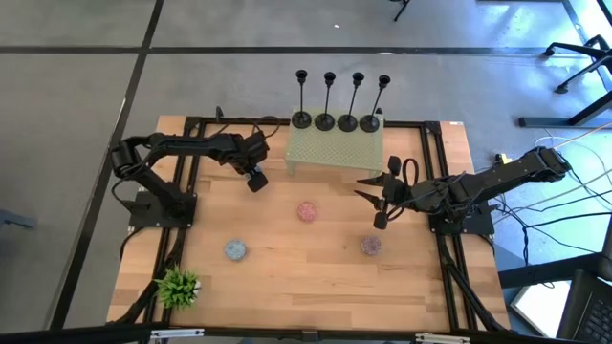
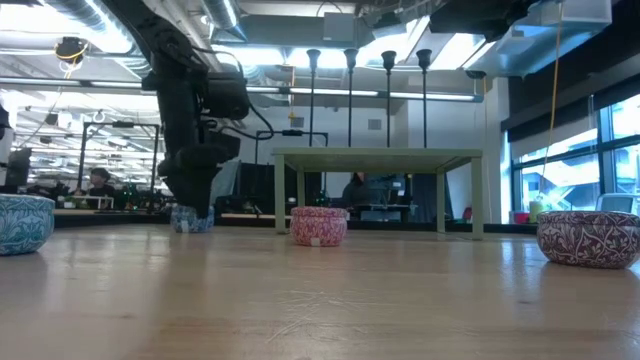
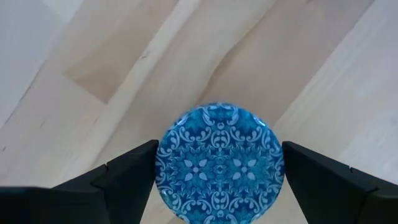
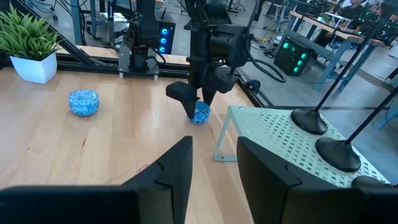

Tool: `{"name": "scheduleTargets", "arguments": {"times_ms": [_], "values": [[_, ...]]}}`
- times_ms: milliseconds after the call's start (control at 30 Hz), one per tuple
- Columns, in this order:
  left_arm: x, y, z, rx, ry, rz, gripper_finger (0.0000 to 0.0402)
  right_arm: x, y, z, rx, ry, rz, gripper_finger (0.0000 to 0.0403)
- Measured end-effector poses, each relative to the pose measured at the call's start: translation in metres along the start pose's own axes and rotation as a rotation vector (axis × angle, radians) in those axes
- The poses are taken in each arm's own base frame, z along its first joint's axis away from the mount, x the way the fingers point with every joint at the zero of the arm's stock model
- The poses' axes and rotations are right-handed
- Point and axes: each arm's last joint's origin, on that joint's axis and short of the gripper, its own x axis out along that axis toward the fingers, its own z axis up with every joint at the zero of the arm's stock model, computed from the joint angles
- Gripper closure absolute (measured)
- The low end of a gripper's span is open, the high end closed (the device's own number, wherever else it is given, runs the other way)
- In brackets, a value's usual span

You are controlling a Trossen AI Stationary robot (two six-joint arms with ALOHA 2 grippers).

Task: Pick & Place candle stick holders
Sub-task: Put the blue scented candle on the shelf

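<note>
Several black candle stick holders (image 1: pixel 325 121) stand in a row by their round bases on the far part of a pale green perforated stand (image 1: pixel 335 148); their stems (image 2: pixel 350 95) rise above it. My left gripper (image 1: pixel 256 180) points down, open, left of the stand. Its fingers stand on either side of a small round blue patterned piece (image 3: pixel 220 163) that rests on the table (image 4: pixel 199 113). Whether the fingers touch it, I cannot tell. My right gripper (image 1: pixel 375 196) hangs right of the stand, above the table, open (image 4: pixel 214 146) with nothing between its fingers.
A second blue piece (image 1: pixel 235 250), a pink one (image 1: pixel 307 210) and a purple one (image 1: pixel 371 246) sit on the wooden table. A small potted plant (image 1: pixel 178 287) stands at the near left corner. Black frame rails (image 1: pixel 191 124) run along the table's sides.
</note>
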Motion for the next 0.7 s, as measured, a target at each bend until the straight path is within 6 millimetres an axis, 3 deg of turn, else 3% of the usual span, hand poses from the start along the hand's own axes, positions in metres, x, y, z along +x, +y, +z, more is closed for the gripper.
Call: {"name": "scheduleTargets", "arguments": {"times_ms": [233, 467, 700], "values": [[0.0001, 0.0012, 0.0003, -0.002, 0.0, -0.006, 0.0074, 0.0, 0.0, 0.0, 0.0, 0.0, 0.0, 0.0272], [-0.0002, 0.0016, 0.0001, -0.006, 0.003, -0.008, 0.0115, 0.0, 0.0, 0.0, 0.0, 0.0, 0.0, 0.0272], [-0.0039, 0.0009, 0.0007, -0.049, 0.019, -0.021, 0.0112, 0.0, 0.0, 0.0, 0.0, 0.0, 0.0, 0.0272]]}}
